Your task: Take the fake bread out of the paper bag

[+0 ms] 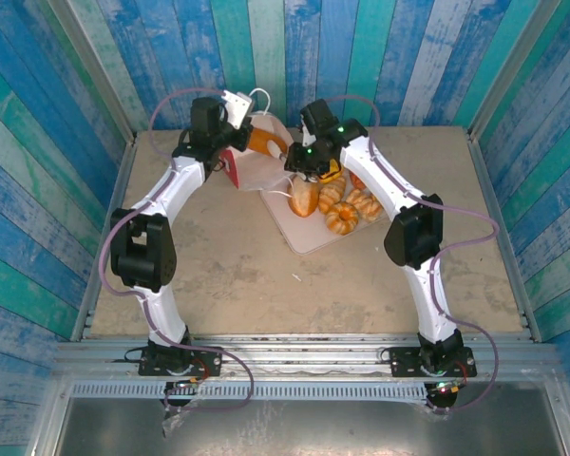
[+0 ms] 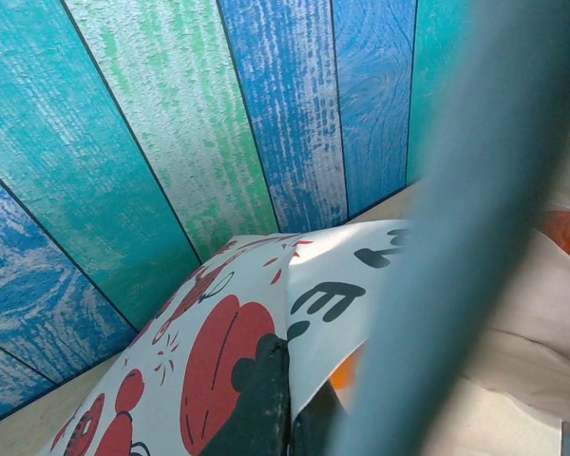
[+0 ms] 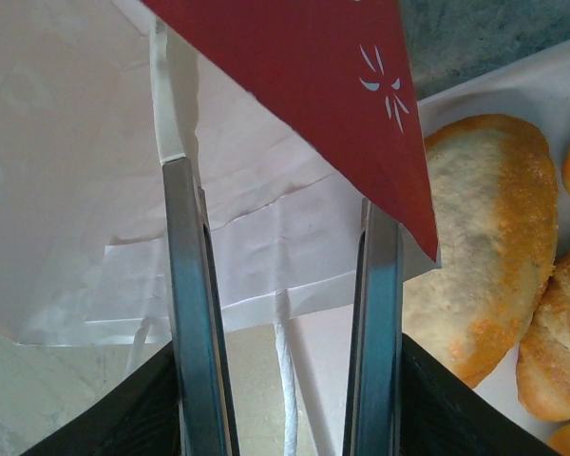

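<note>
The paper bag (image 1: 256, 169) lies tilted at the back of the table, its white inside showing. My left gripper (image 1: 236, 112) is shut on its upper edge and holds that edge up; in the left wrist view the black fingers (image 2: 266, 399) pinch the printed panel (image 2: 218, 351). An orange loaf (image 1: 263, 141) of fake bread shows in the bag's mouth. My right gripper (image 1: 296, 157) is open at the mouth, its fingers (image 3: 190, 285) over the white paper (image 3: 266, 237) and a cord handle (image 3: 285, 380), holding nothing. Several pastries (image 1: 342, 218) lie on the pale tray (image 1: 309, 239).
An oval bun (image 3: 484, 256) lies near my right gripper on the tray (image 3: 532, 71). The bag's red flap (image 3: 313, 66) overhangs the right finger. The blue plank wall (image 2: 171, 142) stands close behind the bag. Bare table (image 1: 237, 275) stretches toward the arm bases.
</note>
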